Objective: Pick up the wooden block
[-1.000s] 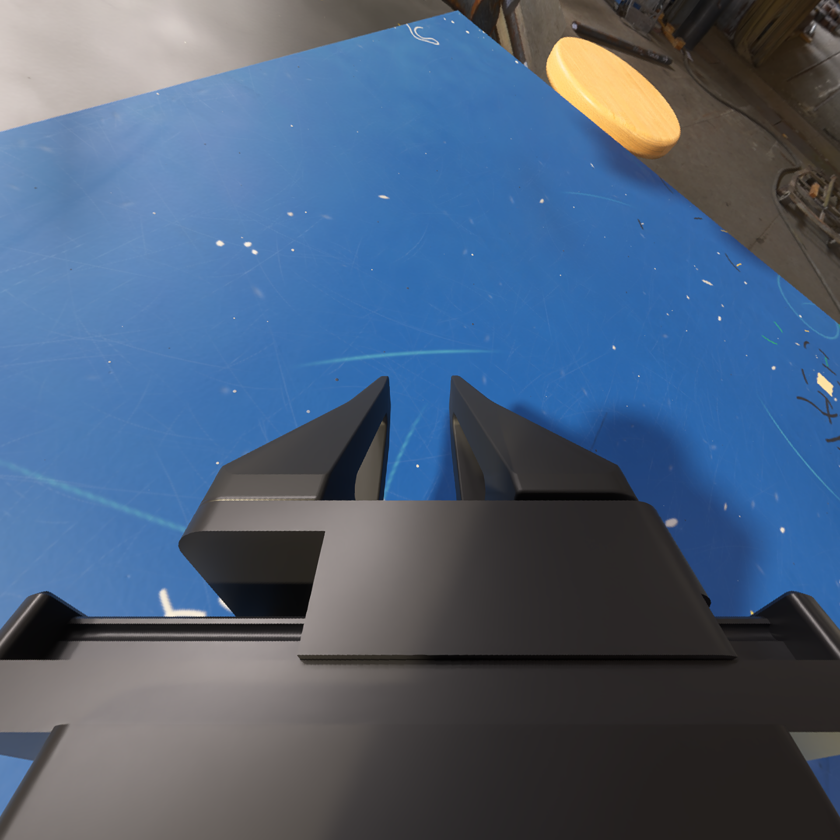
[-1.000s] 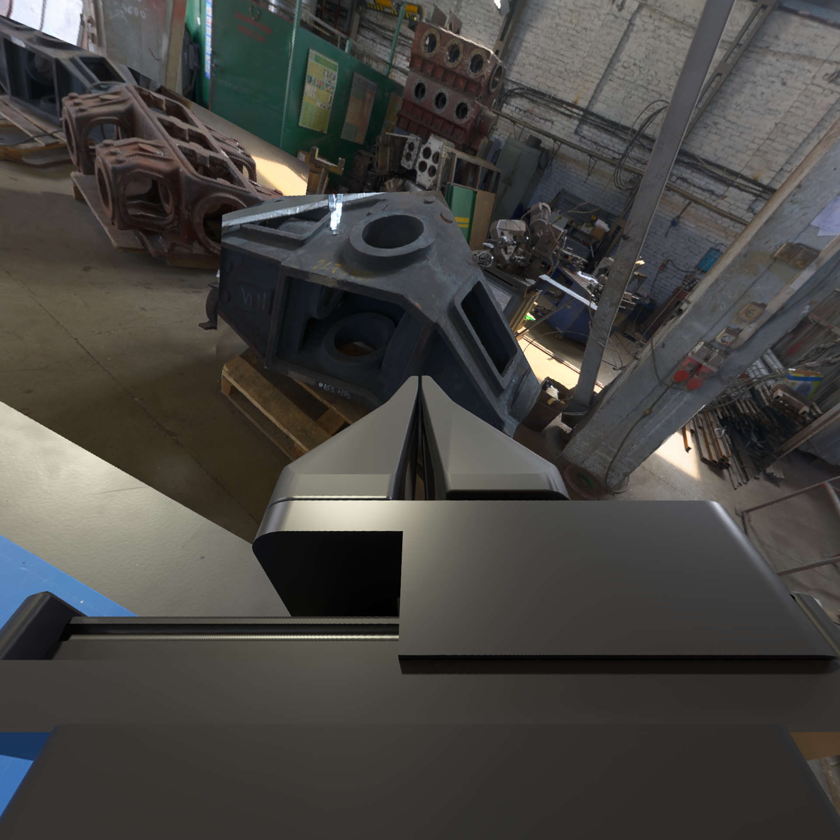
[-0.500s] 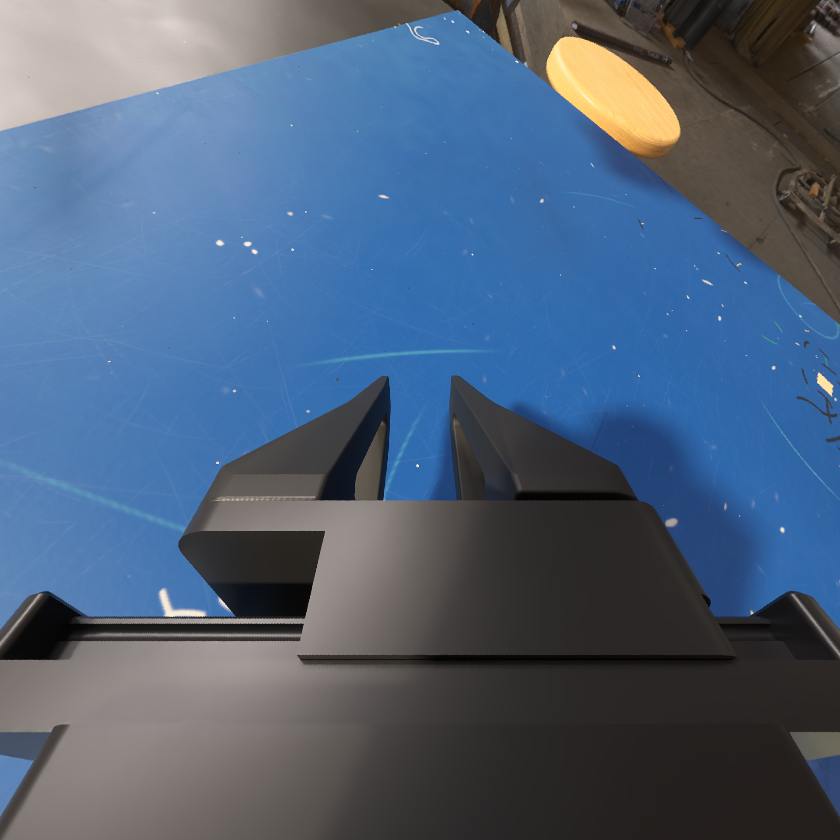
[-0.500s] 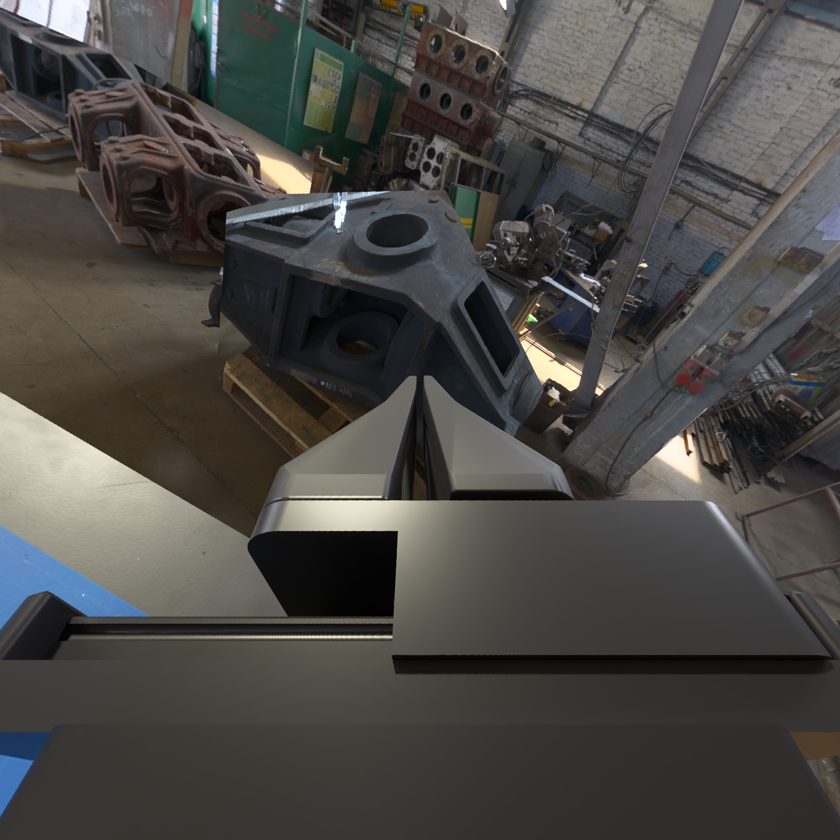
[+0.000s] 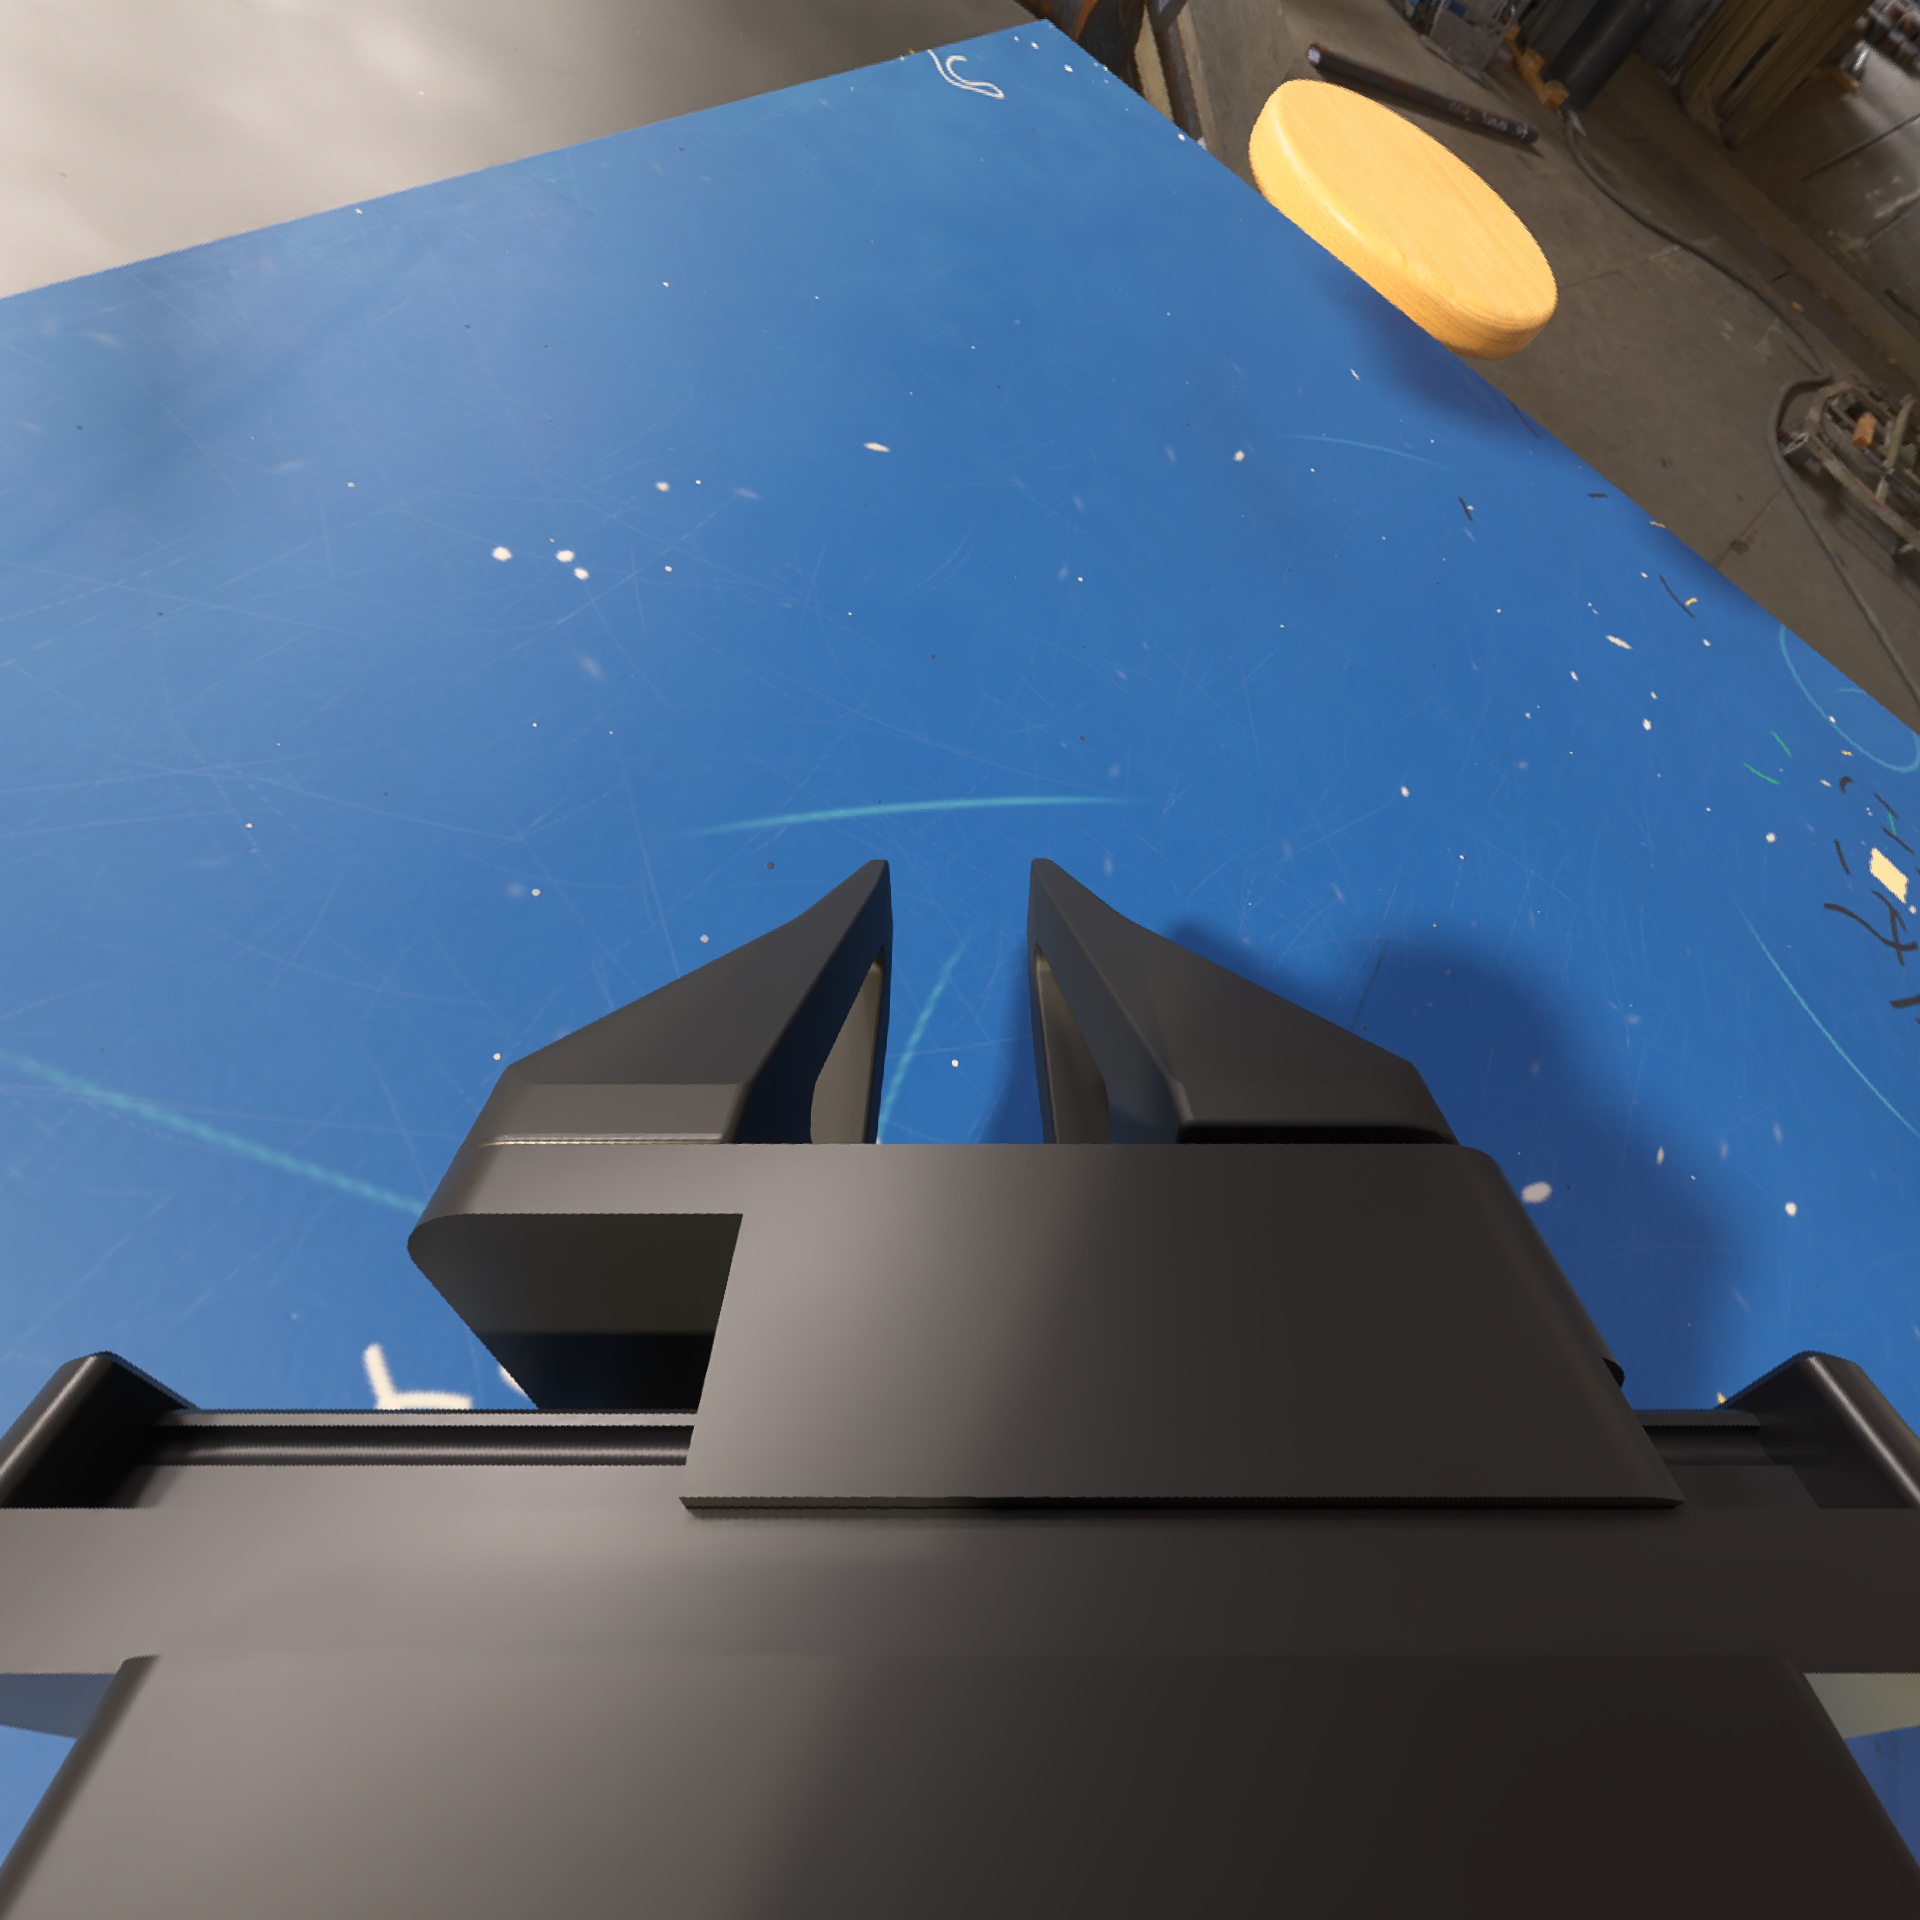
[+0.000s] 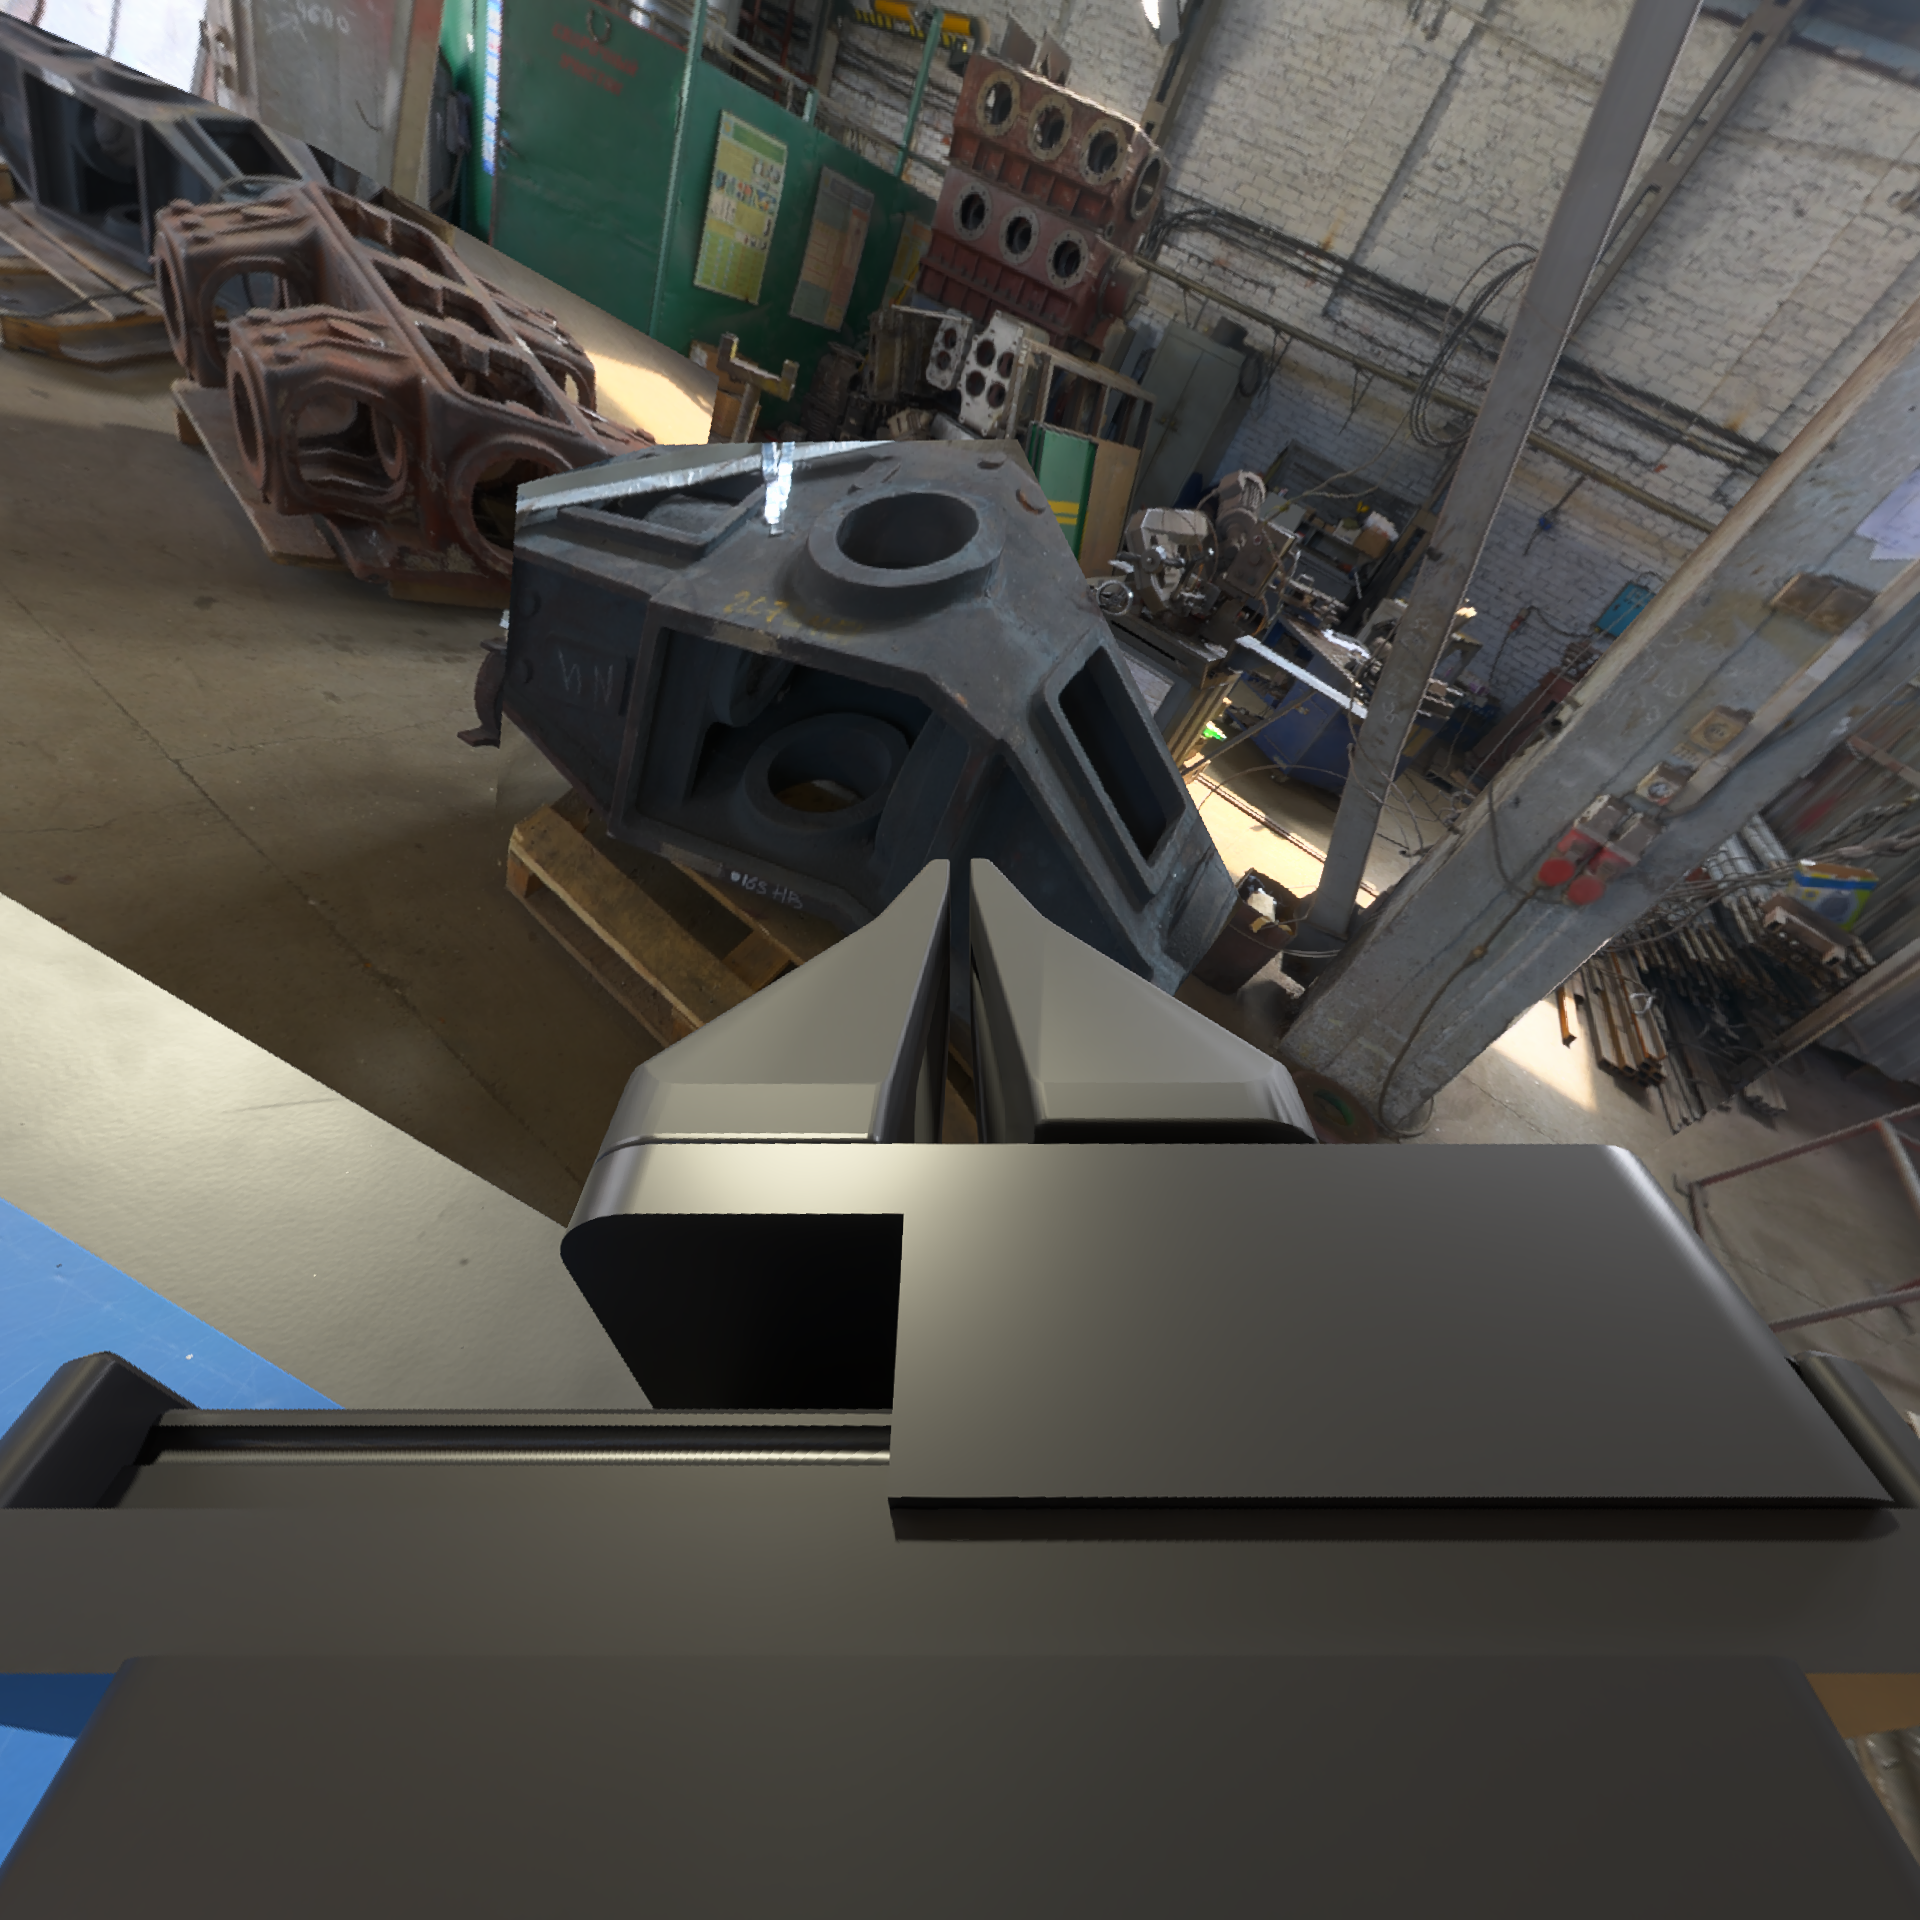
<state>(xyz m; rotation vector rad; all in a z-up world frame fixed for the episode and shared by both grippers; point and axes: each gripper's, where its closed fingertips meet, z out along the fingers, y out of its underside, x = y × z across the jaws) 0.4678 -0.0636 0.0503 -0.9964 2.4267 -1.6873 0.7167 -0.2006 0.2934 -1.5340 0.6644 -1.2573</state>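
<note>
The wooden block (image 5: pixel 1403 213) is a round, flat, pale wood disc at the far right edge of the blue table (image 5: pixel 727 520), top right in the left wrist view. My left gripper (image 5: pixel 959 868) hovers over the middle of the table, well short of the block. It is open with a narrow gap and holds nothing. My right gripper (image 6: pixel 958 868) points off the table toward the workshop floor. Its fingers are almost together with only a hairline gap, and it holds nothing. The block does not show in the right wrist view.
The table's right edge (image 5: pixel 1662 540) runs diagonally close to the block, with workshop floor beyond. In the right wrist view a grey border and a blue corner of the table (image 6: pixel 125 1309) lie low left. A dark metal casting (image 6: pixel 831 675) stands on a pallet far off.
The left wrist view is unchanged. The right wrist view has shifted slightly, and the right gripper's fingers have parted by a hair.
</note>
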